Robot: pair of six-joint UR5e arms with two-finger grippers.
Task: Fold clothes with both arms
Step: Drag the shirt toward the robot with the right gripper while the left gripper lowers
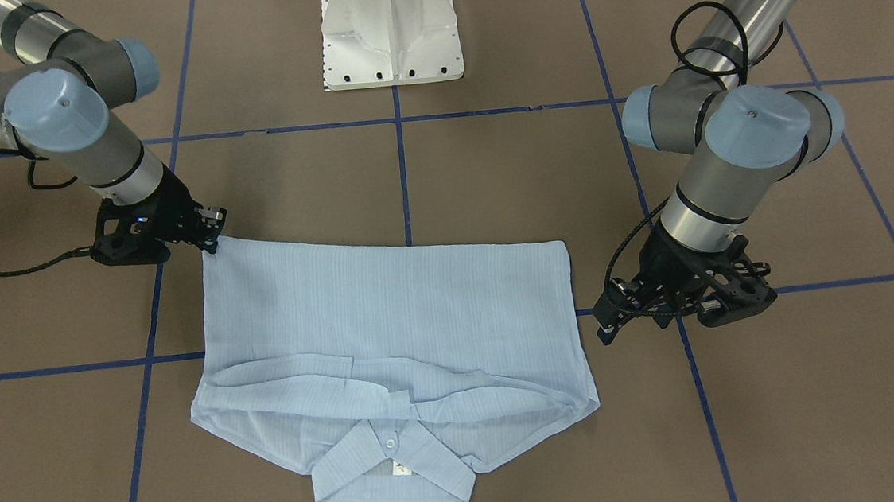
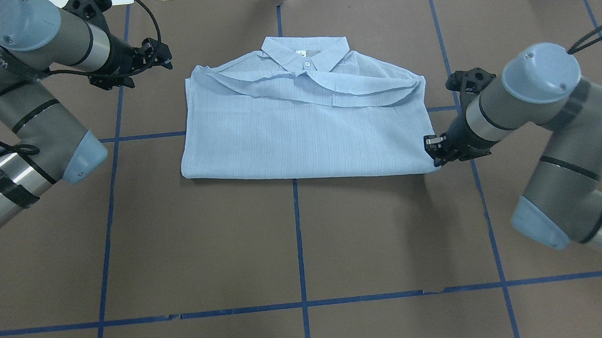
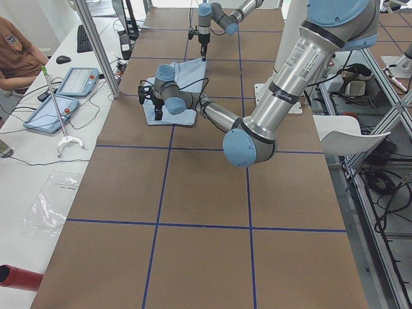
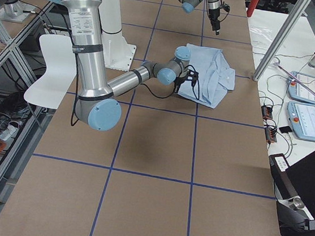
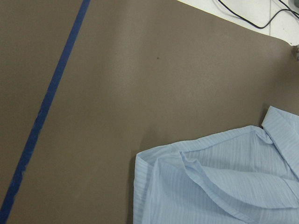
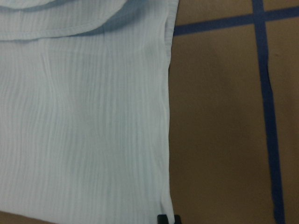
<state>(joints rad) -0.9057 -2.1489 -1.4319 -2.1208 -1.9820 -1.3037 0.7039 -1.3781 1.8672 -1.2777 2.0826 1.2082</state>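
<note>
The pale blue striped shirt (image 1: 388, 311) (image 2: 303, 135) lies folded flat on the brown table. Its collar (image 2: 305, 53) points away from the robot and the sleeves are laid across the chest. My right gripper (image 1: 212, 236) (image 2: 433, 152) is at the shirt's near right corner and appears shut on that corner. The right wrist view shows the shirt's side edge (image 6: 166, 116) and both fingertips (image 6: 161, 218). My left gripper (image 1: 603, 325) (image 2: 162, 56) hovers open and holds nothing. It is off the cloth, beside the far left corner (image 5: 140, 161).
The white pedestal base (image 1: 390, 32) stands at the robot's side of the table. Blue tape lines (image 2: 299, 235) cross the brown surface. A seated person (image 3: 13, 51) and tablets (image 3: 77, 80) are at a side bench past the table's far edge.
</note>
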